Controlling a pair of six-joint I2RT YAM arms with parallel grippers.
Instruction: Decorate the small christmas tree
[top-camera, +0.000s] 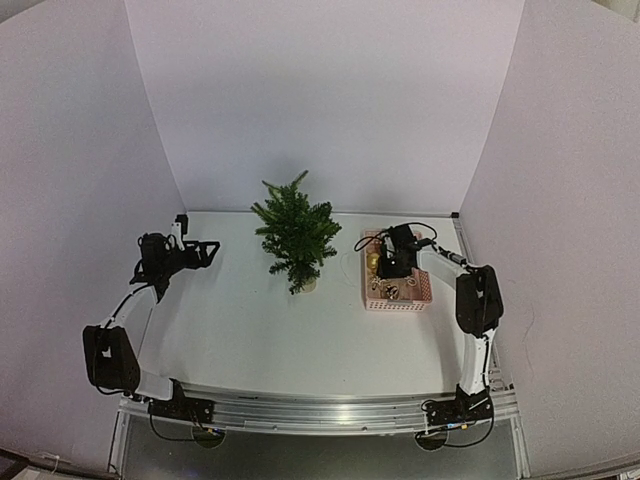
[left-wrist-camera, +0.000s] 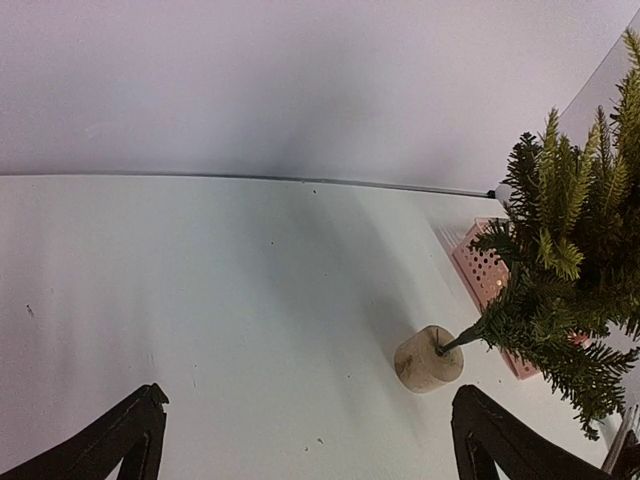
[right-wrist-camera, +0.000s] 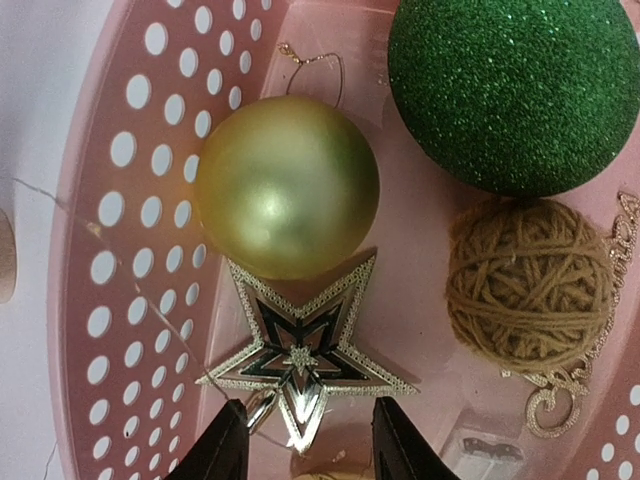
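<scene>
Landmark: pink basket (top-camera: 395, 305), on the white bench (top-camera: 260, 340) on the right arm's side. The small christmas tree (top-camera: 295, 235) stands upright just beside the basket, on the basket's left-arm side and not touching it in the top view. Its pale pot (top-camera: 305, 285) sits flat on the bench. No ornament is visible on the branches. The left wrist view shows the same tree (left-wrist-camera: 570, 260) and pot (left-wrist-camera: 428, 358), with a corner of the basket (left-wrist-camera: 485, 270) behind the foliage. The left end effector (top-camera: 205, 250) hangs above the bench well apart from the basket, on the far side of the tree from it. Its fingers are spread wide with nothing between them (left-wrist-camera: 310, 395). The right end effector (top-camera: 385, 265) is lowered inside the basket. Seen from the right wrist, the basket (right-wrist-camera: 120, 250) holds a matte gold ball (right-wrist-camera: 287, 185) near the perforated wall, a green glitter ball (right-wrist-camera: 520, 90), a ball of tan twine (right-wrist-camera: 528, 285) and a silver star (right-wrist-camera: 300, 340) lying flat with one point touching the gold ball. The right end effector (right-wrist-camera: 310, 403) straddles the star's lower point. Its fingers are apart, and a strip of basket floor shows between the star and one finger, so it is not clamped on the star.
</scene>
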